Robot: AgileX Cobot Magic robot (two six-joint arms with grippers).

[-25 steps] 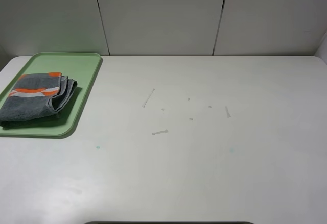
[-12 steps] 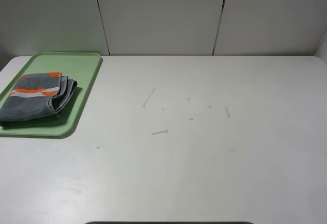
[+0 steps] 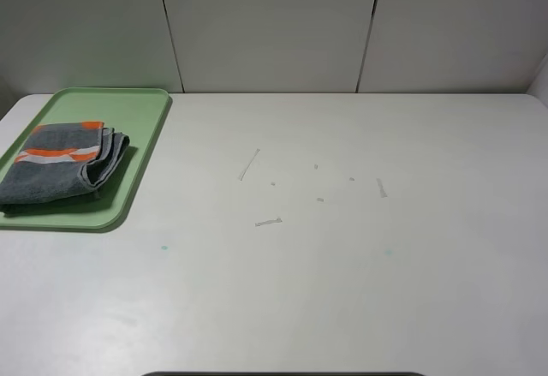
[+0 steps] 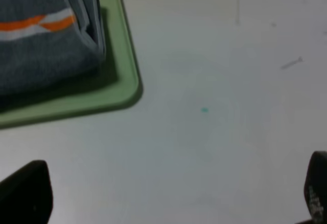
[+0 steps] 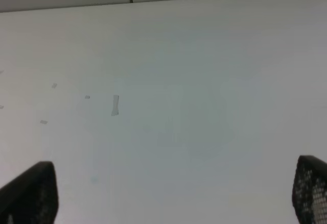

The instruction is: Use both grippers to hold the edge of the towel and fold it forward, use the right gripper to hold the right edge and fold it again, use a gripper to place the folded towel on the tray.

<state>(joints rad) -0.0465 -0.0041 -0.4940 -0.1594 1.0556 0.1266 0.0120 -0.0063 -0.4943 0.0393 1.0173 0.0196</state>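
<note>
The grey towel with orange and white stripes (image 3: 60, 160) lies folded on the light green tray (image 3: 144, 123) at the table's far left. Neither gripper shows in the exterior high view. In the left wrist view the towel (image 4: 46, 40) rests on the tray (image 4: 124, 76), and my left gripper (image 4: 171, 198) is open and empty, well back from the tray's corner above bare table. Its dark fingertips (image 4: 25, 193) show only at the frame's corners. My right gripper (image 5: 169, 193) is open and empty over the white table, with its fingertips (image 5: 310, 188) wide apart.
The white table (image 3: 360, 265) carries small scraps of tape near its middle (image 3: 267, 221), and several scraps show in the right wrist view (image 5: 115, 104). A small teal dot (image 4: 204, 110) marks the table near the tray. Grey wall panels (image 3: 274, 25) stand behind the table.
</note>
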